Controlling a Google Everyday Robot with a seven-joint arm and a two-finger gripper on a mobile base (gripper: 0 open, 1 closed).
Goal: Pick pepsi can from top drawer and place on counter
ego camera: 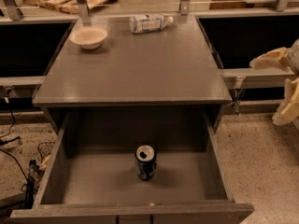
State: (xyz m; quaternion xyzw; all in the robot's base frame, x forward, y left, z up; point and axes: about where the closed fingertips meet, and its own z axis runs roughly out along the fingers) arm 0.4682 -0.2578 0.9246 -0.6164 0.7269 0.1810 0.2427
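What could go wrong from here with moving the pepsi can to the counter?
The gripper hangs at the right edge, jaws apart, outside the top drawer; coming in low could strike its right wall.
The pepsi can stands upright on the drawer floor; a glancing touch could tip it.
A bowl and a bottle lying on its side sit at the back of the counter; placing there could knock them.

My one camera looks steeply down from above and in front of the open top drawer (93,181), facing back across the counter (135,69) at fairly close range. My gripper (267,91) juts in at the right edge, fingers spread apart.
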